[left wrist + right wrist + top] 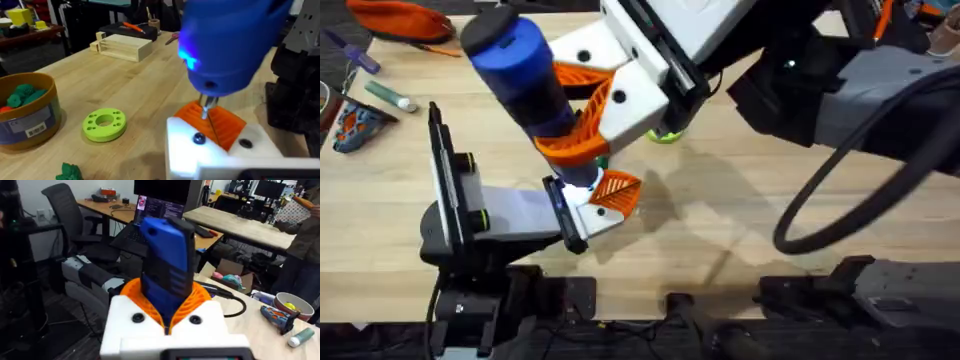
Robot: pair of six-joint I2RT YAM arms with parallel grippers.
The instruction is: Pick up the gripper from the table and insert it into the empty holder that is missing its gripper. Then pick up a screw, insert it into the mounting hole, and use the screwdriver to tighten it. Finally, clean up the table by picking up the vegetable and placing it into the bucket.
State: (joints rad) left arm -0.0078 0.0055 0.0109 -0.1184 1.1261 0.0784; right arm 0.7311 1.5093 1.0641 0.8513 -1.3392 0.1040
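Over the pale plank wood table (pixel 740 220), left to right: left gripper (pixel 605 200), white plastic mounts with orange ribbed pads, sits low near centre; can't tell how far its fingers are apart or whether it holds anything. In the left wrist view its white mount shows two dark screw holes and one orange ribbed pad (pixel 215 125). Right gripper (pixel 582 135), same white-and-orange build, is clamped round the thick blue-and-black power screwdriver (pixel 525 75), body nearly upright. Thin metal bit (pixel 205 107) points down onto the orange pad of the left gripper, tip just behind the near screw hole; contact not clear. Blue light glows on the screwdriver body. Off to the side in the left wrist view: round tan bucket with label band (pixel 30 122), green items inside; flat bright green disc with holes (pixel 104 124) next to it; a green leafy vegetable piece (pixel 67 172) lies on the wood nearer the camera.
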